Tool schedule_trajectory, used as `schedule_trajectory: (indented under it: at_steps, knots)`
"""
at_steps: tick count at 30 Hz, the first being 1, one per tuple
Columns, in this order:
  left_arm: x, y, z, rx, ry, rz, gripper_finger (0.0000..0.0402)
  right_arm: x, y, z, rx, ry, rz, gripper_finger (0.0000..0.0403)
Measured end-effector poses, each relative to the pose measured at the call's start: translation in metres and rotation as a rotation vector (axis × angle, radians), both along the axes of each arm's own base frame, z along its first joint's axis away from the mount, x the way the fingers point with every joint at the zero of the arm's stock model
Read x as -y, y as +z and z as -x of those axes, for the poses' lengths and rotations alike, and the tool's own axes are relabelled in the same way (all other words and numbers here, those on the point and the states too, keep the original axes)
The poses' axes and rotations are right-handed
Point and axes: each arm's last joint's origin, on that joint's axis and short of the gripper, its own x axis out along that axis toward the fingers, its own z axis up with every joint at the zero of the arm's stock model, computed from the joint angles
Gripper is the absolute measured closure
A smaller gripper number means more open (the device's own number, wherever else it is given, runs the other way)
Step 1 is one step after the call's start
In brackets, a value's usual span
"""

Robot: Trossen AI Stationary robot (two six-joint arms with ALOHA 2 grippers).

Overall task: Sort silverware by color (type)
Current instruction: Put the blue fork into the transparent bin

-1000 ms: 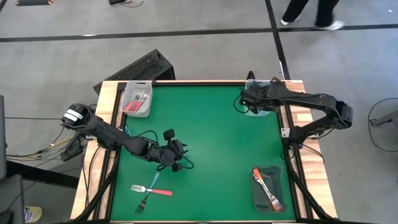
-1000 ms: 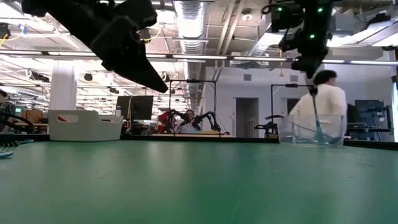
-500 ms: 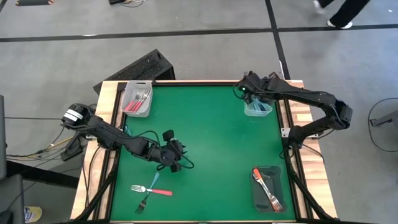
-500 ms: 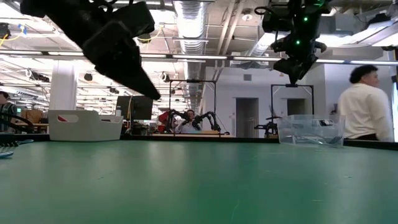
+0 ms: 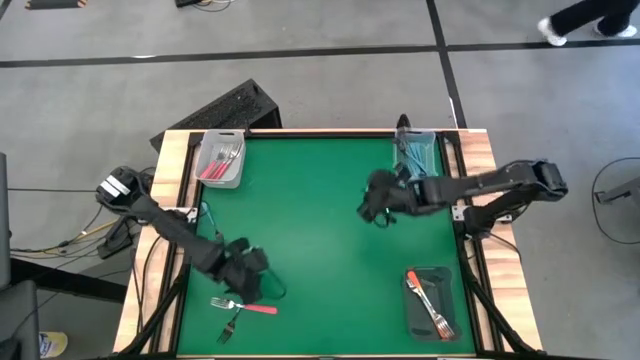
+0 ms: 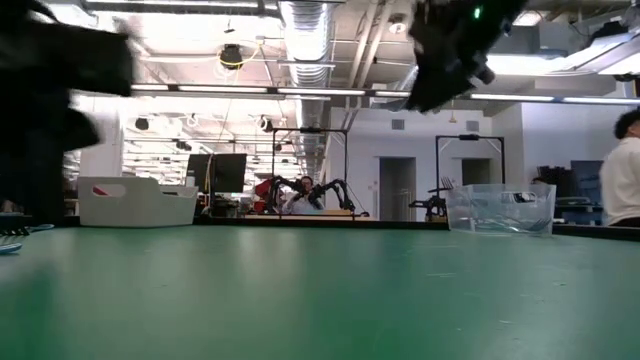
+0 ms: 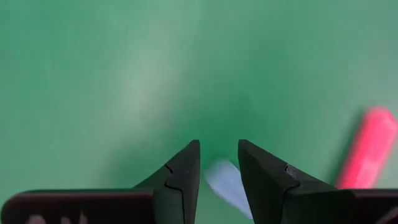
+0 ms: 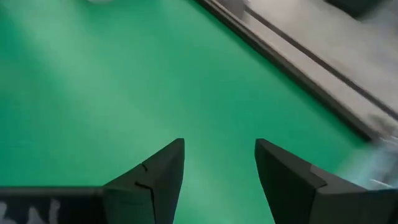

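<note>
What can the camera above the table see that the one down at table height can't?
Only the high view shows the loose red-handled fork on the green table near the left end effector, the dark bin holding forks, and the red handles in the grey bin. Only the low view shows the room behind: ceiling lights, a doorway and seated people. Both show the table, the clear bin and the open, empty right end effector.

Green table (image 5: pixel 330 230) carries grey (image 5: pixel 205 170), clear (image 5: pixel 428 142), dark bins (image 5: pixel 450 290).
</note>
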Motion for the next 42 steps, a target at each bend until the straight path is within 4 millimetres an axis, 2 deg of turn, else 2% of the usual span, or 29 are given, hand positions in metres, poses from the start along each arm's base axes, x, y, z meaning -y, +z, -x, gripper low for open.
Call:
schedule_trajectory:
  at_steps: [3,6,9,12,16,19,27,42]
  knots:
    - [0.017,0.003,0.015,-0.032,0.012,0.011,0.0306,-0.026,0.000,-0.008,0.147,0.091,-0.017,0.0182]
    - [0.021,0.008,0.028,-0.076,0.060,-0.067,0.0305,-0.044,0.001,-0.011,0.249,0.148,-0.039,0.0182]
    - [0.014,0.014,0.037,-0.109,0.164,-0.192,0.0305,-0.056,0.002,-0.016,0.321,0.164,-0.073,0.0182]
    - [0.001,0.016,0.044,-0.132,0.241,-0.326,0.0305,-0.068,-0.010,-0.023,0.308,0.191,-0.077,0.0182]
    - [-0.013,0.007,0.047,-0.272,0.218,-0.344,0.0305,-0.079,-0.027,-0.034,0.283,0.212,-0.081,0.0182]
    - [-0.025,0.000,0.047,-0.360,0.240,-0.323,0.0305,-0.084,-0.042,-0.041,0.252,0.206,-0.089,0.0182]
    - [-0.049,-0.008,0.048,-0.458,0.301,-0.355,0.0306,-0.081,-0.074,-0.058,0.206,0.183,-0.082,0.0182]
    - [-0.058,-0.007,0.048,-0.520,0.293,-0.370,0.0306,-0.079,-0.077,-0.063,0.208,0.192,-0.092,0.0182]
